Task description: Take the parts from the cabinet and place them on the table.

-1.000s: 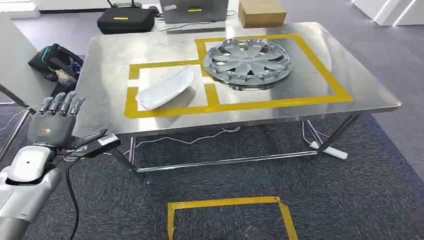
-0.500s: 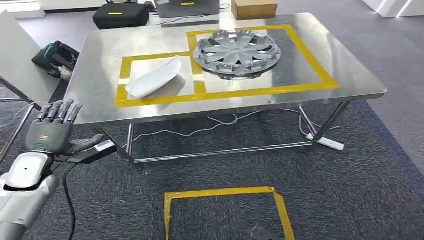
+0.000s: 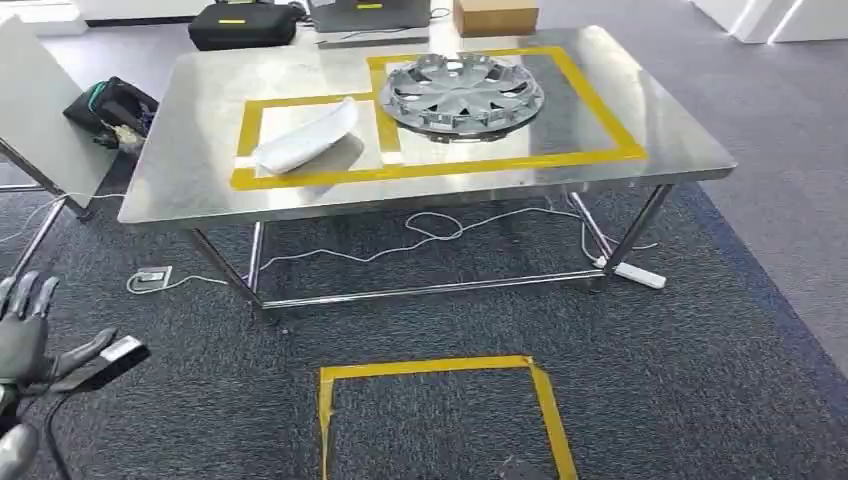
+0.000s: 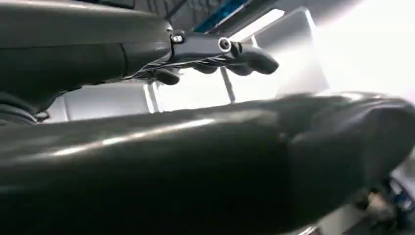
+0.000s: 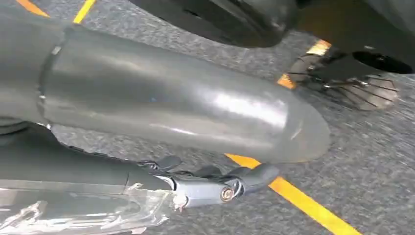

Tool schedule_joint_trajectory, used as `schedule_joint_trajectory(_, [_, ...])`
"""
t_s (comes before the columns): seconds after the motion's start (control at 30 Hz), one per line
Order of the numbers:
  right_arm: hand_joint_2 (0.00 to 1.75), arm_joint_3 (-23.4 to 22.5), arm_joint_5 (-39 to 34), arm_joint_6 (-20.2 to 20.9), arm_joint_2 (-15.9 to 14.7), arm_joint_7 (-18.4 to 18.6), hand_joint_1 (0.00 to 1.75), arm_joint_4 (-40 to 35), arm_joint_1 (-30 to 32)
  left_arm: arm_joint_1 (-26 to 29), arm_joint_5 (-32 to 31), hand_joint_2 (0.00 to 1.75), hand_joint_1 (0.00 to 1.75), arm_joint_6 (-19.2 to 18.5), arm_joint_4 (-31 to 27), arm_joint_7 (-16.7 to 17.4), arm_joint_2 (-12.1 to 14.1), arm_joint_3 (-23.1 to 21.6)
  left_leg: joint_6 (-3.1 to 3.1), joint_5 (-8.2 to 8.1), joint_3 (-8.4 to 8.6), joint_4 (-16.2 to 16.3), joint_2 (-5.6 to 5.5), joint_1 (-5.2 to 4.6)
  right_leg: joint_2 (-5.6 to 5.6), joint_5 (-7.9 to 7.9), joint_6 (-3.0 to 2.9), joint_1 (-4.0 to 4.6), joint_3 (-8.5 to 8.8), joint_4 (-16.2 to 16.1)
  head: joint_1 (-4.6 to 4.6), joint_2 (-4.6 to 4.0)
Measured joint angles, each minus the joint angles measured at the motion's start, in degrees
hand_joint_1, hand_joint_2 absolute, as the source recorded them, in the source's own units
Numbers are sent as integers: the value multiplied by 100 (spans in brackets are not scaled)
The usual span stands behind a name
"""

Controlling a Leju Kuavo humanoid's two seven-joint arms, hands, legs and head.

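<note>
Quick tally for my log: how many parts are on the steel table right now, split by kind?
Wheel covers, silver: 1, the wheel cover in the larger taped box.
White curved panels: 1, the white panel in the smaller taped box.
Total on the table: 2.

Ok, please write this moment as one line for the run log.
left hand: empty, fingers apart | right hand: holds nothing | hubcap and white part: on table, inside yellow tape frames
</note>
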Motion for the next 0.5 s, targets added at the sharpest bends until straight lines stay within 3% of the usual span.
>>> schedule_joint_trajectory(0.03, [0,-9,-7,-4,0,7,0,0,15,159,67,0,0,34,-4,-34,30,166,32,70,-89,0,-5,12,-19,-420,28,-7,-116,277,74,0])
schedule_joint_trajectory(0.07, [0,-24,-13,-7,0,7,0,0,12,357,136,0,0,90,-9,-87,52,350,36,146,-181,1,-8,17,-33,-871,59,-23,-205,757,99,0])
schedule_joint_trajectory(0.1, [0,-31,-35,-11,0,7,0,0,2,533,179,0,0,147,-9,-161,76,533,34,214,-263,4,2,17,-39,-1158,77,-29,-272,1224,94,0])
schedule_joint_trajectory(0.13, [0,-33,-63,-26,0,7,0,0,-2,681,259,0,0,216,-2,-254,83,727,30,287,-358,13,12,16,-43,-1268,90,-29,-308,1628,94,0])
schedule_joint_trajectory(0.17, [0,-35,-79,-37,0,9,0,0,2,806,348,0,0,304,13,-356,78,909,22,363,-467,25,15,15,-44,-1150,97,-28,-276,1894,96,0])
schedule_joint_trajectory(0.2, [0,-37,-83,-44,0,15,0,0,6,905,404,0,0,398,44,-464,61,1132,14,438,-583,47,15,15,-44,-889,98,-28,-147,1928,94,0])
schedule_joint_trajectory(0.23, [0,-39,-81,-46,0,20,0,0,4,990,413,0,0,481,101,-549,48,1283,-1,506,-698,71,8,14,-43,-646,89,-28,89,1747,98,0])
schedule_joint_trajectory(0.27, [0,-41,-81,-48,0,24,0,0,-6,1069,419,0,0,529,190,-617,30,1497,-19,579,-798,82,-3,14,-38,-548,69,-28,458,1338,96,0])
schedule_joint_trajectory(0.3, [0,-42,-79,-50,0,24,0,0,-26,1124,463,0,0,540,262,-716,11,1690,-45,637,-838,115,-10,14,-9,-702,49,-28,912,785,94,2])
schedule_joint_trajectory(0.33, [0,-44,-78,-54,2,18,0,-2,-45,1182,519,0,0,550,315,-819,-13,1878,-72,671,-889,153,-24,-4,12,-1010,35,-11,1493,83,107,0])
schedule_joint_trajectory(0.37, [0,-44,-79,-70,2,11,0,-2,-67,1185,573,0,0,568,401,-912,-38,2039,-101,733,-925,176,-30,3,13,-1184,-2,0,1633,-274,94,2])
schedule_joint_trajectory(0.43, [0,-54,-79,-83,9,-13,0,-2,-63,1185,699,0,0,592,648,-1133,-94,2402,-145,816,-949,154,-36,32,1,-1149,-96,51,1492,-204,86,2])
schedule_joint_trajectory(0.47, [0,-63,-79,-83,9,-18,0,0,-37,1200,864,0,0,592,851,-1275,-144,2651,-168,841,-978,162,-37,45,-18,-1097,-177,7,1453,-217,81,0])
schedule_joint_trajectory(0.5, [0,-72,-79,-83,13,-20,0,0,-27,1212,1013,0,0,568,1030,-1408,-169,2824,-213,697,-1004,218,-48,54,-41,-1048,-235,5,1418,-217,81,0])
